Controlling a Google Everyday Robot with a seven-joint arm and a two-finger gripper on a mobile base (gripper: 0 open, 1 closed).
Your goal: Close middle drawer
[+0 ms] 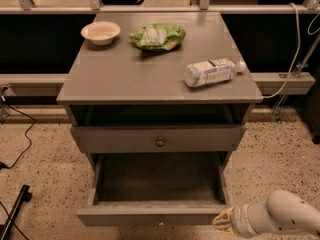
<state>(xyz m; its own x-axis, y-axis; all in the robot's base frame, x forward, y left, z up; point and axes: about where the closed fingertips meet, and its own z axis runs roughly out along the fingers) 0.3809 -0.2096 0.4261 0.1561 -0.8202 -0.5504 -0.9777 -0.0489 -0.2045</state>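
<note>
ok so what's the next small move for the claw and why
Probably push the claw forward against the front of the middle drawer, toward the cabinet: the drawer stands pulled well out, and the claw sits by the right end of its front.

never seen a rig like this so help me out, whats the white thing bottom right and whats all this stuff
There is one camera, looking down at a grey cabinet from the front. The white tube at the lower right is a robot arm. Its gripper, the pale tip, sits at the right front corner of the middle drawer, which is pulled wide open and looks empty. Nothing shows in the gripper. On top are a bowl, a green bag and a bottle lying on its side.
</note>
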